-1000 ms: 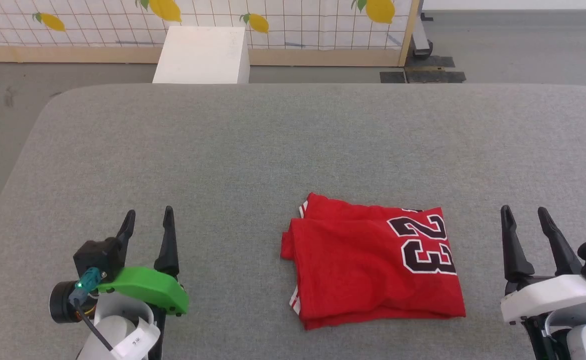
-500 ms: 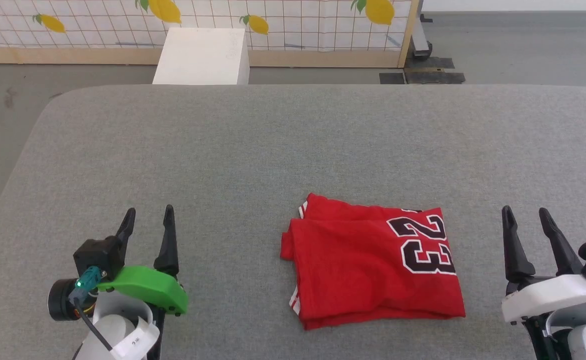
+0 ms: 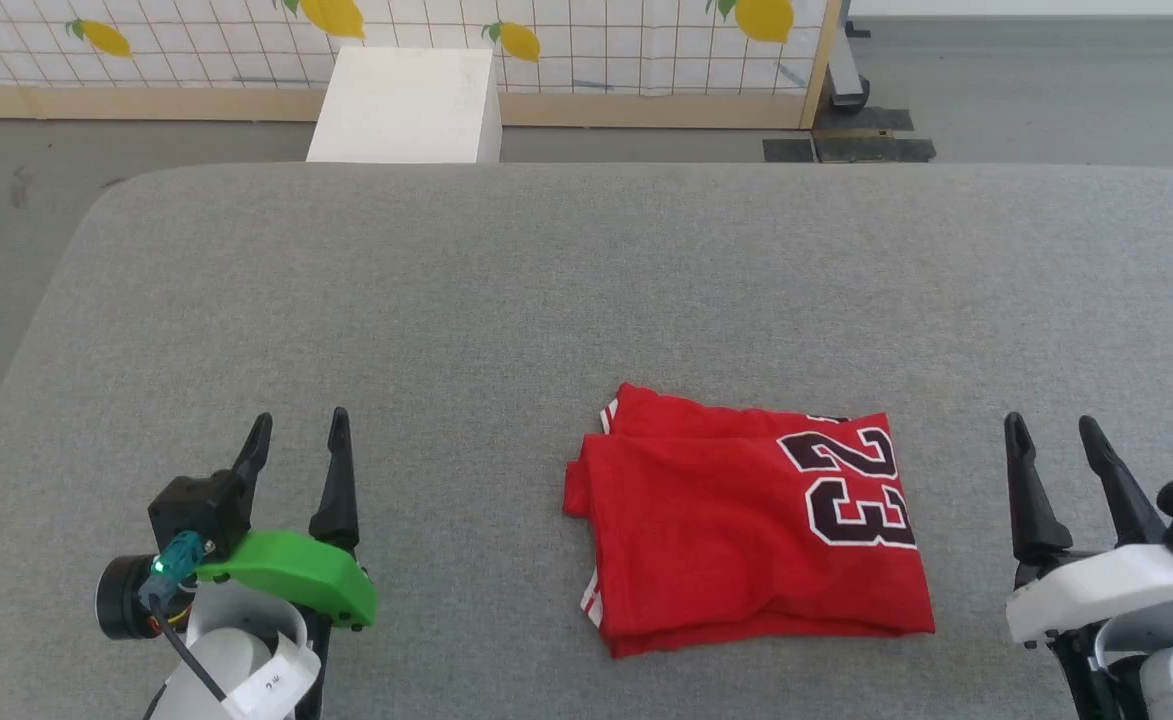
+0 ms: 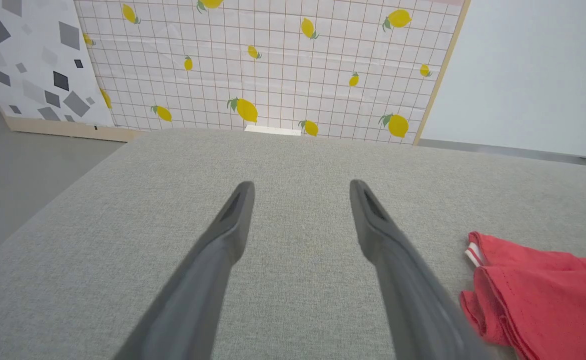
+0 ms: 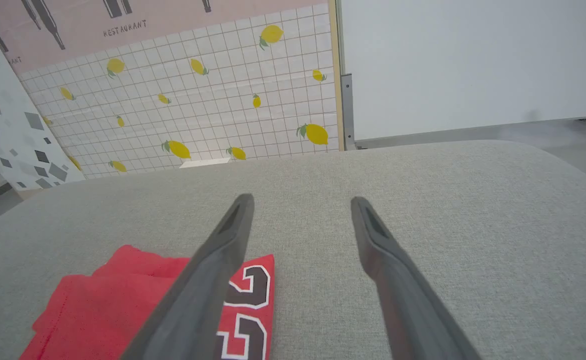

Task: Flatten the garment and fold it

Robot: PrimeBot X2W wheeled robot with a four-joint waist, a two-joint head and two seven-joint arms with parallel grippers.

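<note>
Both the left pincer [image 3: 301, 420] and the right pincer [image 3: 1051, 422] gape empty. Between them a folded red jersey [image 3: 746, 530] lies on the tabletop [image 3: 546, 300].

Bright, soft light everywhere.
The light is white and even, with no glare. Only a thin, pale shadow sits under the red garment [image 3: 746, 530]. The head view is sharp. In the wrist views the dark fingers [image 4: 208, 280] look blurry near the camera, and the lemon wall [image 4: 273, 75] lines lean at the edges.
</note>
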